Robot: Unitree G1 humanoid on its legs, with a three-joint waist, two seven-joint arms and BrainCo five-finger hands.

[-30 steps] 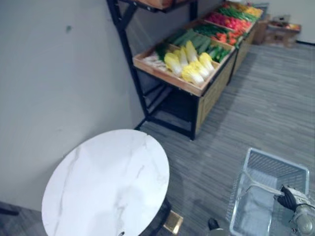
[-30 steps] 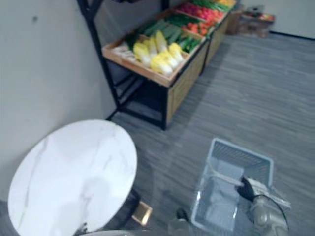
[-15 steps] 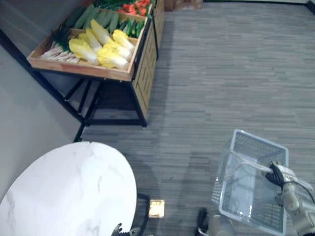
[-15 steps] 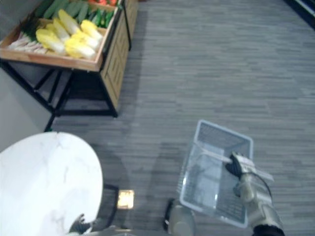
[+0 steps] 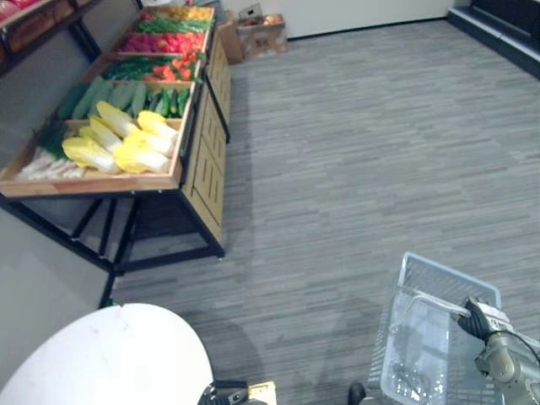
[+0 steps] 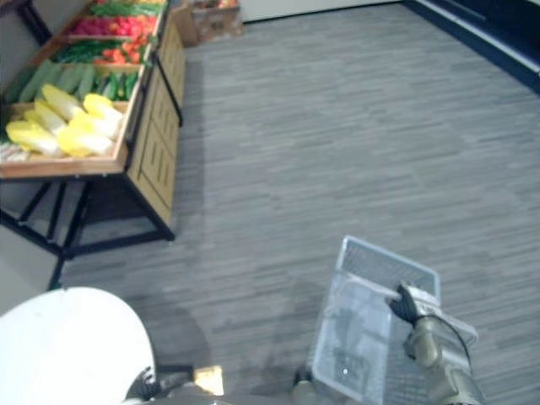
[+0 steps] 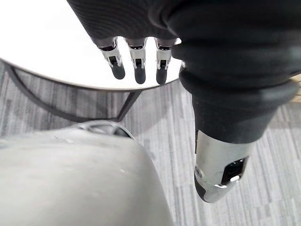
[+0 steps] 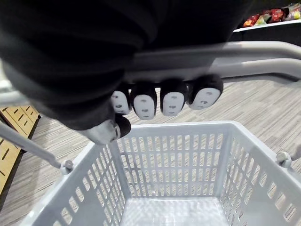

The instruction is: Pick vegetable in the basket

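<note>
Hanging from curled right fingers [image 8: 171, 102] (basket [image 8: 174, 157])

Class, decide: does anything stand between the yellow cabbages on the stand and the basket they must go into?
Nothing visible: only bare floor lies between the yellow cabbages and the basket, held by the right hand.

pale grey slotted plastic basket [image 5: 445, 272] hangs upright by its handle [image 8: 244, 54] from the right hand [image 5: 477, 319], fingers curled round it. the veggies sit well apart from it in wooden crates [image 5: 101, 183]: yellow napa cabbages [image 5: 126, 145], green cucumbers [image 5: 160, 101], red vegetables [image 5: 164, 42] further back.
</note>
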